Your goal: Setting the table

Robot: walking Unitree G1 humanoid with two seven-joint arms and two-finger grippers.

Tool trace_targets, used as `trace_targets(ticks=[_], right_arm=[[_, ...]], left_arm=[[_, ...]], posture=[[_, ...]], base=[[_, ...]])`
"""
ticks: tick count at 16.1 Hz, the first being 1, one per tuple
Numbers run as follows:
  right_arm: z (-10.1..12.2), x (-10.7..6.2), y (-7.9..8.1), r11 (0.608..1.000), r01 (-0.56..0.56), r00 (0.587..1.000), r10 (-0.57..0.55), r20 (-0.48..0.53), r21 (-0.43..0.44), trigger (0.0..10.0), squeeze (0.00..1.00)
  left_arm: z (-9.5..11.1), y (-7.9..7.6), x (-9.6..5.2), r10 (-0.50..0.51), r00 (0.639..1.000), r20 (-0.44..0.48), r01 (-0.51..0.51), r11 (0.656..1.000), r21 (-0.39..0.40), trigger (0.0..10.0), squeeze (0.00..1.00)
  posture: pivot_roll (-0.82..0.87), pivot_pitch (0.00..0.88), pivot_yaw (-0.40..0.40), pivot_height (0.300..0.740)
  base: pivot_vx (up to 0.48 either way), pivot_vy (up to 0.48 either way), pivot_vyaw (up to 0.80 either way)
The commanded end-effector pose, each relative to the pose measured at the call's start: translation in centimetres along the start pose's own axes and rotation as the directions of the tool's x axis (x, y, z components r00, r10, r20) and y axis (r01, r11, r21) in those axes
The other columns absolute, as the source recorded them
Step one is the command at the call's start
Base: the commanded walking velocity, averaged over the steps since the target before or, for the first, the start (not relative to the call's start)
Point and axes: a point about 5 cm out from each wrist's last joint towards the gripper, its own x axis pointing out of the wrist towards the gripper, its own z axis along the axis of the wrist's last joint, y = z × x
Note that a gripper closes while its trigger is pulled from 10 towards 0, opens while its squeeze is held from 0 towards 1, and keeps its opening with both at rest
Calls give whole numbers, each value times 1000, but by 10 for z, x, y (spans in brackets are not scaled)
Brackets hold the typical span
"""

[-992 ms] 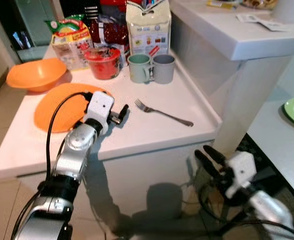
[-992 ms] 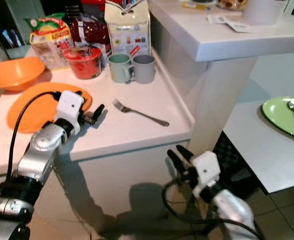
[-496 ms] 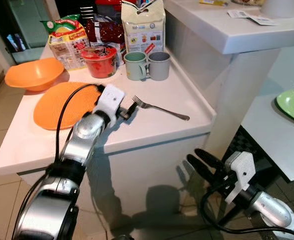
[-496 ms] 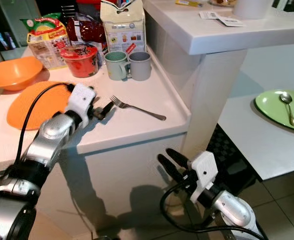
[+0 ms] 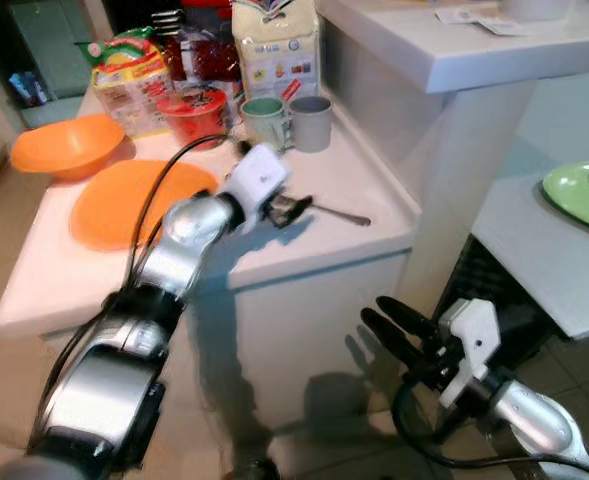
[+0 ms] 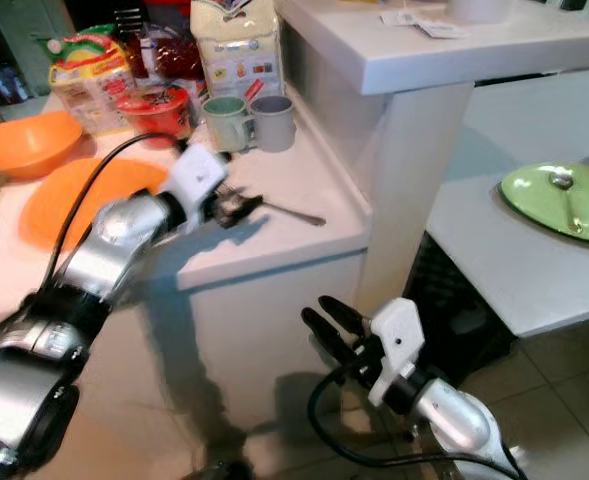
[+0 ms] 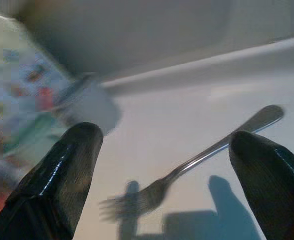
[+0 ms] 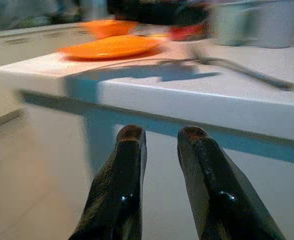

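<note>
- Lying flat on the white counter [image 5: 64, 275], the fork [image 5: 336, 212] points its tines toward the left gripper [image 5: 292, 208] and its handle toward the counter's right edge.
- In the left wrist view the fork [image 7: 201, 159] sits between the two black fingers [image 7: 62, 175], which are spread wide and touch nothing; the tines lie nearest the gripper.
- Behind the fork stand a green mug [image 5: 264, 120] and a grey mug [image 5: 311, 122], touching side by side; whether they hold anything cannot be told.
- A red cup [image 5: 184, 112], food packets [image 5: 129, 70] and a carton [image 5: 274, 45] line the back of the counter.
- An orange plate [image 5: 114, 205] lies left of the arm, with an orange bowl [image 5: 64, 145] behind it.
- Open counter surrounds the fork; a raised lip runs along the right edge, close to the handle end.
- The right gripper [image 5: 399, 325] hangs low in front of the counter, fingers slightly parted and holding nothing.
- A green plate [image 6: 564, 205] with a spoon [image 6: 566, 195] on it rests on the lower table [image 6: 494, 270] to the right.
</note>
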Motion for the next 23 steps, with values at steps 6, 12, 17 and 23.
trace_targets(ticks=[6,12,17,23], right_arm=[[10,3,2,1000,4,1000,-4,25,2,10000,0],[6,1,-1,999,41,999,-41,2,-12,10000,0],[1,0,-4,998,60,998,-60,-15,-7,10000,0],[0,-3,0,997,72,997,-72,-16,5,10000,0]], left_arm=[[-13,3,4,-61,993,-97,59,998,-27,10000,0],[-14,-2,10,-83,992,-99,82,997,-12,10000,0],[-19,-7,13,-88,987,-133,89,996,1,10000,0],[-17,-8,21,-56,990,-130,40,992,-119,10000,0]], posture=[[-87,0,116,740],[-95,0,118,740],[-100,0,126,740],[-118,0,141,740]], base=[[0,0,0],[0,0,0],[0,0,0],[0,0,0]])
